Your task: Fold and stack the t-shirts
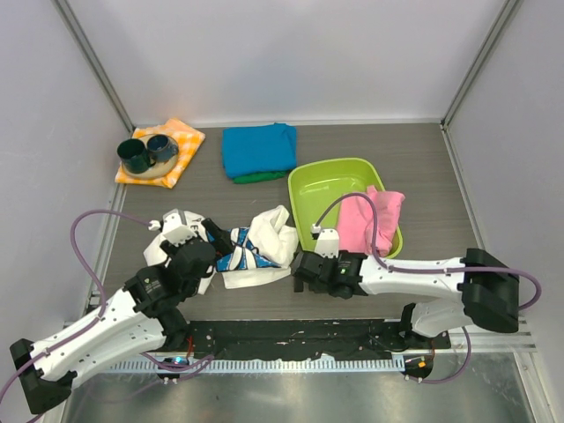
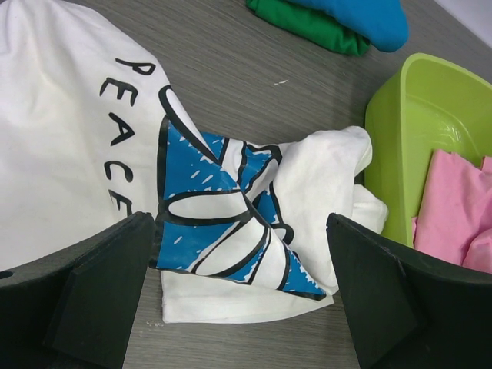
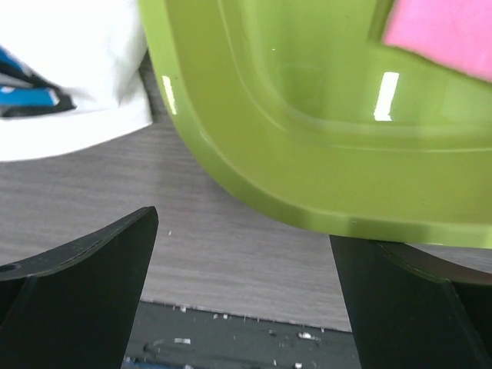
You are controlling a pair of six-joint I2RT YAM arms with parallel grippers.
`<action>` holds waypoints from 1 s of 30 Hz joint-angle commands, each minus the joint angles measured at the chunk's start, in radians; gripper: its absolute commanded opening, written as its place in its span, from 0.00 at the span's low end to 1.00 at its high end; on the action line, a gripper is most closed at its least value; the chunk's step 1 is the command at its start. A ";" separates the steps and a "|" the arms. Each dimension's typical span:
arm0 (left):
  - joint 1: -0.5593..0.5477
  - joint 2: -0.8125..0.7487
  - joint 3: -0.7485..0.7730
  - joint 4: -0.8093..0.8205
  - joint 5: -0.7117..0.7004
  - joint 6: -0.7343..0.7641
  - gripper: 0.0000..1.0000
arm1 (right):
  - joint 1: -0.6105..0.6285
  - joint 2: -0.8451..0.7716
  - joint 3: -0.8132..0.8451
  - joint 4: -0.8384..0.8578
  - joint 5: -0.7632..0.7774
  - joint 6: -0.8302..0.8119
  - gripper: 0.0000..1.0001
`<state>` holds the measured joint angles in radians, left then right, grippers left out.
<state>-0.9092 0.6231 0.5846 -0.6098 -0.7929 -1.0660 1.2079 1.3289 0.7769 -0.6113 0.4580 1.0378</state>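
Note:
A large white t-shirt (image 1: 264, 251) with blue daisy prints and "PEACE" lettering lies crumpled on the table near the front. My left gripper (image 1: 210, 240) hovers at its left side, open. In the left wrist view the printed fold of the shirt (image 2: 231, 215) sits between the spread fingers of the left gripper (image 2: 240, 257), and nothing is gripped. A folded turquoise t-shirt (image 1: 258, 148) rests on a green one (image 1: 256, 177) at the back. My right gripper (image 1: 304, 264) stands open just right of the white shirt, over bare table (image 3: 244, 246).
A lime-green tub (image 1: 339, 172) holding a pink cloth (image 1: 374, 220) stands right of the white shirt, its corner (image 3: 307, 115) close to the right gripper's fingers. An orange-and-white checked cloth (image 1: 181, 141) with two dark cups (image 1: 145, 152) lies at the back left.

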 commanded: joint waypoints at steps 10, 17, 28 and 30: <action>0.003 -0.017 0.015 0.010 -0.039 0.005 1.00 | -0.226 0.119 0.058 0.059 0.249 0.025 1.00; 0.003 -0.020 0.011 0.012 -0.045 0.004 1.00 | -0.393 0.170 0.107 0.096 0.272 -0.056 1.00; 0.003 -0.026 0.018 -0.015 -0.046 0.008 1.00 | -0.639 0.389 0.257 0.136 0.335 -0.117 1.00; 0.004 -0.031 0.018 -0.022 -0.048 0.009 1.00 | -0.677 0.444 0.278 0.143 0.334 -0.125 1.00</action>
<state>-0.9092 0.6037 0.5846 -0.6197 -0.7963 -1.0653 0.6052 1.7020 0.9966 -0.4984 0.7090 0.9352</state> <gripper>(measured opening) 0.996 0.996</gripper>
